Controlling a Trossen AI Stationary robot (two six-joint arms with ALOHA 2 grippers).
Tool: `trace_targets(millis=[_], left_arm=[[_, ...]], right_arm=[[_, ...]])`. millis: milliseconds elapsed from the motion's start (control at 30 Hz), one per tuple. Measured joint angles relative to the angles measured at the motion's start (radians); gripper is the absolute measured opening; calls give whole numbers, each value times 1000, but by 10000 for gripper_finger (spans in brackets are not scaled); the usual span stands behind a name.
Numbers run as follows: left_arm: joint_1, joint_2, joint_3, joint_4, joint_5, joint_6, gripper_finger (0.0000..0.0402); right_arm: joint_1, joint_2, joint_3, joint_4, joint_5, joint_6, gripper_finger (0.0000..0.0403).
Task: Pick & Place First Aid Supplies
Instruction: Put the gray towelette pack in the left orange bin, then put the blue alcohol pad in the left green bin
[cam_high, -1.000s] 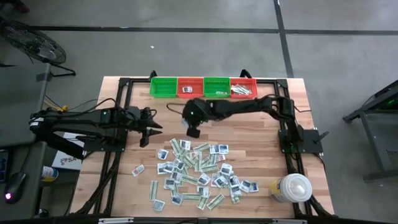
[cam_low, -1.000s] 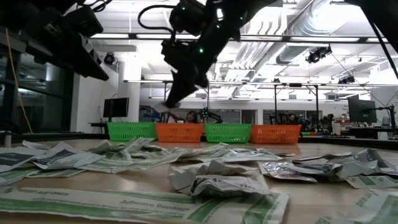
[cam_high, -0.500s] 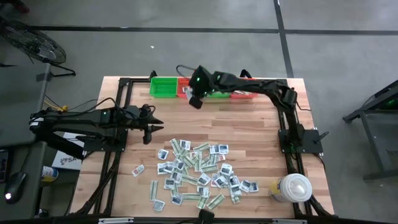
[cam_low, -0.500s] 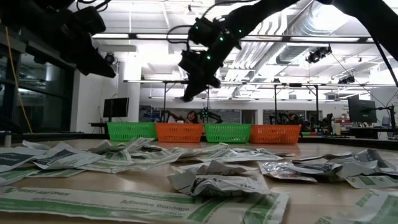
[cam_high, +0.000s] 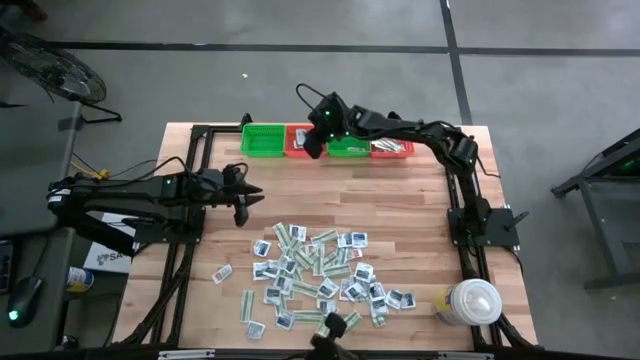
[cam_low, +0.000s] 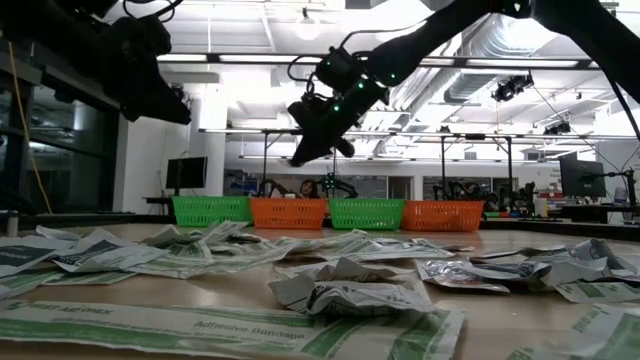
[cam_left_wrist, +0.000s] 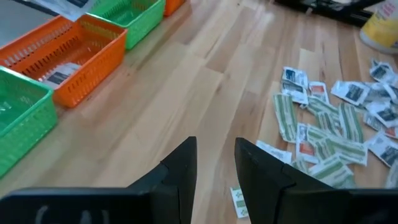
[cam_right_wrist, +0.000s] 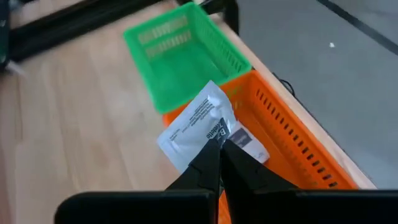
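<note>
The first aid supplies (cam_high: 320, 275) lie in a loose heap of small flat packets on the near half of the wooden table. My right gripper (cam_high: 308, 148) hangs over the orange basket (cam_right_wrist: 292, 155), second from the left in the far row. It is shut on one white packet (cam_right_wrist: 194, 127). Another packet (cam_right_wrist: 250, 144) lies inside that basket. My left gripper (cam_left_wrist: 216, 155) stands open above bare wood at the table's left (cam_high: 243, 203), with nothing between its fingers. My right gripper pinches the white packet between its two fingertips at one edge (cam_right_wrist: 217, 132). The fingers slant downward along the row of baskets toward the table's left. The packet sticks out flat beyond the fingertips, lifted clear, above the near-left corner of the orange basket.
Four baskets stand along the far edge: green (cam_high: 262, 140), orange (cam_high: 297, 133), green (cam_high: 348, 146), orange (cam_high: 392, 148). A big white round lidded container (cam_high: 470, 300) sits at the near right corner. Bare wood lies between the heap and the baskets.
My right gripper has carried the white packet from above the table's middle toward the far edge, ending over the orange basket; it stayed shut and rolled somewhat. My left gripper has turned a little where it stands.
</note>
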Motion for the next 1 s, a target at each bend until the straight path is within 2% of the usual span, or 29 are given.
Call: trace_targets(millis=[233,567,733,1000], left_arm=[[0,0,0,1,-11,-54,108],[0,0,0,0,-37,-98,108],[0,0,0,4,-39,-102,108],[0,0,0,7,-39,-105,108]], right_arm=[[-22,20,-23,26,-28,128,0],[-38,21,-23,15,-30,146,11],[-38,21,-23,14,-39,146,44],[-38,21,-23,14,-53,145,131]])
